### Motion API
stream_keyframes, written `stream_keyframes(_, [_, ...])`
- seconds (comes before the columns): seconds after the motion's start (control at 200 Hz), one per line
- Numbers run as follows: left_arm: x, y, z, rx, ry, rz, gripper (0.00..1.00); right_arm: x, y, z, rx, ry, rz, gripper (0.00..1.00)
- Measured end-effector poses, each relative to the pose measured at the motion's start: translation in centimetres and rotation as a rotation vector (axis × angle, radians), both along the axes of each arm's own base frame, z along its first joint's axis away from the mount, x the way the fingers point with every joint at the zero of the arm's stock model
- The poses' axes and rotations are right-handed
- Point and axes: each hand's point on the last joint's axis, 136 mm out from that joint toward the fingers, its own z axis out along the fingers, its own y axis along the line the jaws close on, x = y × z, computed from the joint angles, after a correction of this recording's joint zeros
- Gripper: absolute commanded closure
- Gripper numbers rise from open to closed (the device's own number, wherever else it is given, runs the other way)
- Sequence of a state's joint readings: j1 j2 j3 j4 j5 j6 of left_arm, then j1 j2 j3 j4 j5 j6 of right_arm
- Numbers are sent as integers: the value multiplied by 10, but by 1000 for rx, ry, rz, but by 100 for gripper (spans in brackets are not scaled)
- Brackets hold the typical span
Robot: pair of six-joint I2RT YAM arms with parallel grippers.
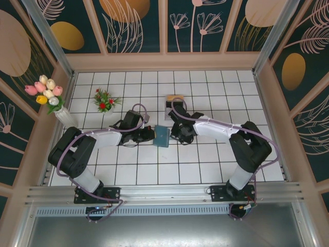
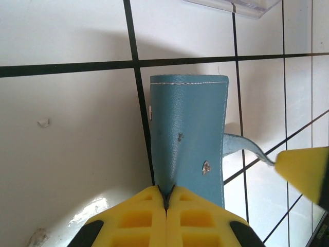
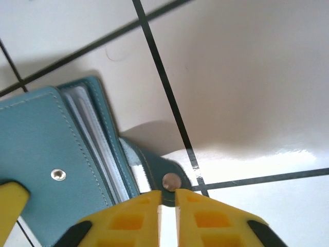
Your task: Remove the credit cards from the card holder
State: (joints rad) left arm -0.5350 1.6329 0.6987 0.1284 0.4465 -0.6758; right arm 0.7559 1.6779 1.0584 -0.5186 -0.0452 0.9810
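The card holder (image 1: 162,136), a small teal wallet, lies on the white tiled floor between my two grippers. My left gripper (image 1: 152,135) is shut on one of its edges, the yellow fingertips (image 2: 149,206) pinching the teal cover (image 2: 187,128). The wallet's strap (image 2: 245,146) curves out toward my right gripper (image 1: 175,135). That gripper (image 3: 167,197) stands a narrow gap apart, with the strap's snap tab (image 3: 171,181) at its tips. Pale edges of the credit cards (image 3: 100,149) show between the covers (image 3: 41,144).
A grey stand with a tan top (image 1: 172,103) sits just behind the wallet. A small red-flowered plant (image 1: 104,100) and a vase of tulips (image 1: 49,95) stand at the back left. Panelled walls enclose the floor.
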Motion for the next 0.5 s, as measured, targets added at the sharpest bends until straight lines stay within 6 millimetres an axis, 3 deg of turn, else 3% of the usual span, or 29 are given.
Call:
stream_keyframes(0.145, [1,3,-2,31,-1,-2,78,15,-6,12,24,-57,41,56])
stream_keyframes(0.23, [4,6,-1,63,-8,-5,65,19,-5,13,36,-73,77,47])
stream_keyframes(0.31, [8,7,2,80,-16,2,54,19,1,15,54,-82,126,43])
stream_keyframes(0.5, [14,15,7,126,-34,28,40,15,12,14,84,-82,214,38])
